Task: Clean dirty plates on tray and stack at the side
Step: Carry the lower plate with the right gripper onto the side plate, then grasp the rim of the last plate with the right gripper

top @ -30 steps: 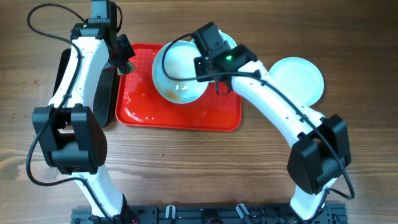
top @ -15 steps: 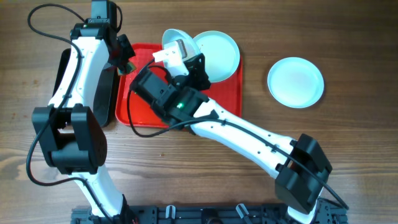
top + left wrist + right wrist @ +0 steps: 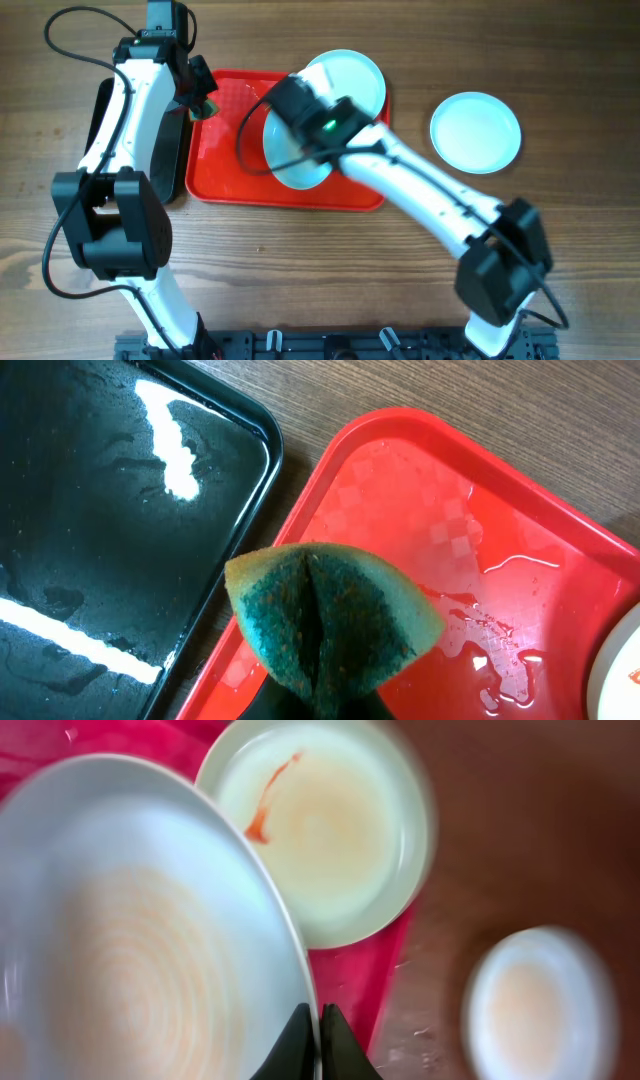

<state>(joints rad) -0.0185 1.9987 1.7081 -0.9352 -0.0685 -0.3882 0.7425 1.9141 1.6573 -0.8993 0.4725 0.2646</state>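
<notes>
Works at a table (image 3: 300,280) over a wet red tray (image 3: 220,185): clamps right jaws on the rim of a tilted plate (image 3: 290,170), beside a smeared plate (image 3: 350,80) at the tray's corner, with a third plate (image 3: 476,131) apart on the table. Squeezes a green sponge (image 3: 330,615) in left jaws.

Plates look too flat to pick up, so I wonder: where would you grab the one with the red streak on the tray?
Probably its thin raised rim, one finger above and one below. The streaked plate seems to poke past the tray's far right corner, so come from the table side there; the right gripper pinches the held plate likewise.
</notes>
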